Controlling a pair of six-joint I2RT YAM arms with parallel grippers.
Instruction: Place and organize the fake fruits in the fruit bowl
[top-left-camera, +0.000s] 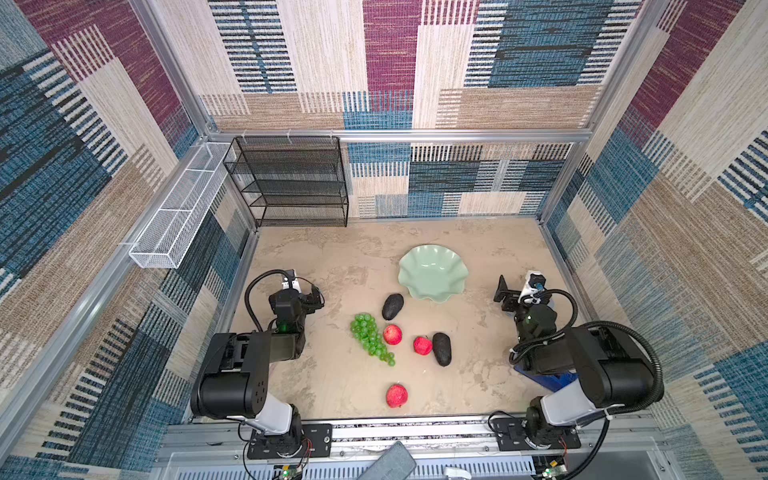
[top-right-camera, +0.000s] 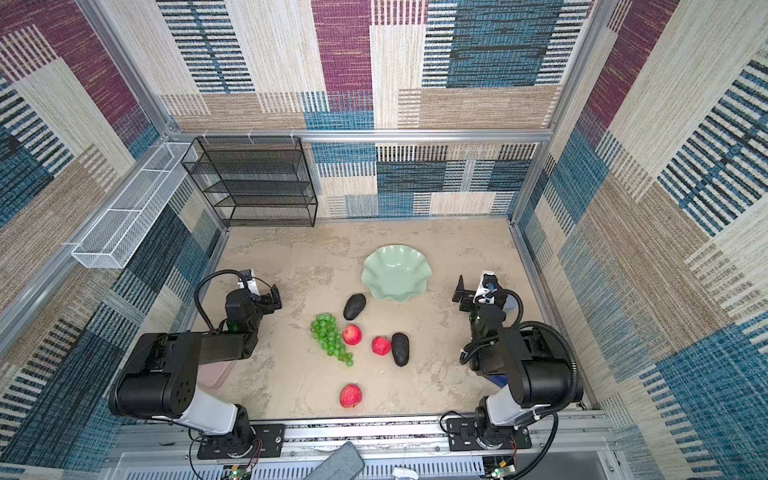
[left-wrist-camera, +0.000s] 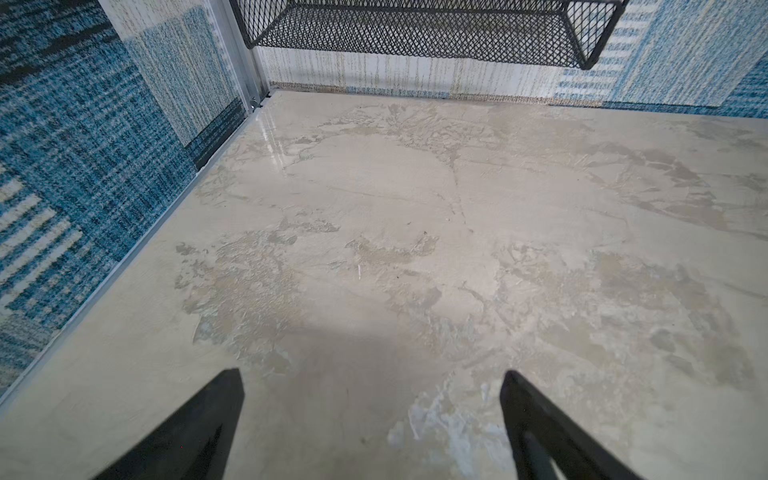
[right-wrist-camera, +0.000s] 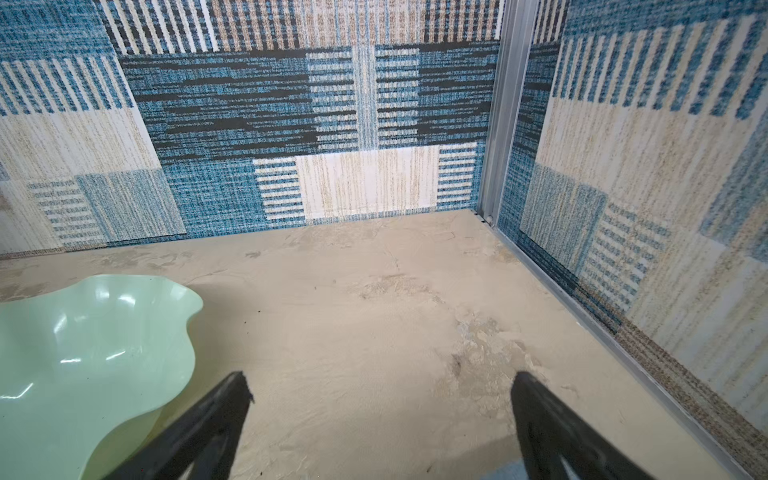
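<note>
The pale green scalloped fruit bowl (top-left-camera: 432, 272) (top-right-camera: 395, 272) stands empty behind the middle of the table; its rim (right-wrist-camera: 183, 316) also shows in the right wrist view. In front of it lie two dark avocados (top-left-camera: 392, 306) (top-left-camera: 441, 349), three red apples (top-left-camera: 392, 335) (top-left-camera: 422, 345) (top-left-camera: 396, 395) and a green grape bunch (top-left-camera: 371, 338). My left gripper (top-left-camera: 311, 297) (left-wrist-camera: 372, 374) hovers open over bare table, left of the fruits. To the right of the bowl, my right gripper (top-left-camera: 503, 291) (right-wrist-camera: 381, 376) is open and holds nothing.
A black mesh rack (top-left-camera: 291, 183) hangs on the back wall at the left. A white wire basket (top-left-camera: 178, 212) runs along the left wall. A blue box (top-left-camera: 557, 380) sits under the right arm. Patterned walls close in three sides.
</note>
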